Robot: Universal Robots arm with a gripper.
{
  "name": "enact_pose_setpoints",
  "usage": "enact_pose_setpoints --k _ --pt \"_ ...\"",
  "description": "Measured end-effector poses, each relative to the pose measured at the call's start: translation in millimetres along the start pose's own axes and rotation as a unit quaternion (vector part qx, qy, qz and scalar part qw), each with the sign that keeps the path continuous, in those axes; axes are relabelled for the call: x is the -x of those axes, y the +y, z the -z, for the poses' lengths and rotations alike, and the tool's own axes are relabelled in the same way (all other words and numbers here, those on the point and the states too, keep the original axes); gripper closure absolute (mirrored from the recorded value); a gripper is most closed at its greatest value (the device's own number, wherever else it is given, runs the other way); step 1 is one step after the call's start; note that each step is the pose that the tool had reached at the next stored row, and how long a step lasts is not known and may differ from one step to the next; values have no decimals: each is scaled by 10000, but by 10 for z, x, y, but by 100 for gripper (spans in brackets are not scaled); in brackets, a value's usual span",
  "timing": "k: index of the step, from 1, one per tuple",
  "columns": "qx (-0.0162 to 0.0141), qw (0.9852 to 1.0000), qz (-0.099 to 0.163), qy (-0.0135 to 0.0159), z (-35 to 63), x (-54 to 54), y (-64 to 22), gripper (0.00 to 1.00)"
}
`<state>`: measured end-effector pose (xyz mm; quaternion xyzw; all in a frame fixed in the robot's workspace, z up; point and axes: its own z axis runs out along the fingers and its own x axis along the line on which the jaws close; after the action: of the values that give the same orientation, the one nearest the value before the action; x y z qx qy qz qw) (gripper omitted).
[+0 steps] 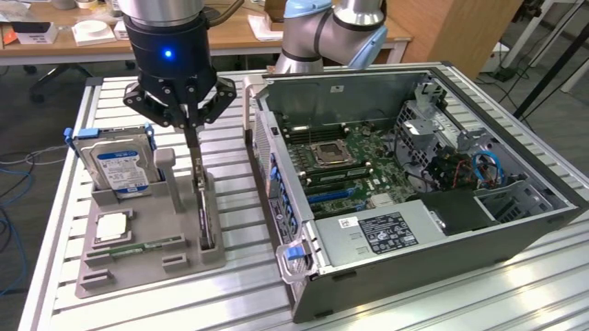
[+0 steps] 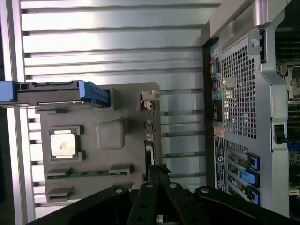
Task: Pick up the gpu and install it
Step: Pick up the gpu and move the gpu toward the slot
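gpu stands on edge in the slot of the grey holder on the counter, long axis running near-to-far in the exterior view; claw directly above, closed on the card's top edge; open computer case alongside, to the exterior view's right

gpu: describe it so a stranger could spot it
A grey holder sits at the exterior view's left of the open computer case. The gpu stands on edge along the holder's case side, fingers shut on it: thin and dark, unlike the boxy hard drive.
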<state>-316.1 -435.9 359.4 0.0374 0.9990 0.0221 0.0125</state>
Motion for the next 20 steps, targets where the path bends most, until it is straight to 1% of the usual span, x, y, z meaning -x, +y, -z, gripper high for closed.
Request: enact_pose_setpoints --k 1,2,4,5,7,9,10,20 --pt "0 10000 0 0 0 0 0 83" --pt "0 10000 0 0 0 0 0 83" --pt "0 10000 0 0 0 0 0 71" --pt "0 10000 0 0 0 0 0 71" --pt "0 10000 0 0 0 0 0 59" --pt "0 10000 0 0 0 0 0 59" --pt "0 10000 0 0 0 0 0 53" --pt "0 10000 0 0 -2 0 0 53"
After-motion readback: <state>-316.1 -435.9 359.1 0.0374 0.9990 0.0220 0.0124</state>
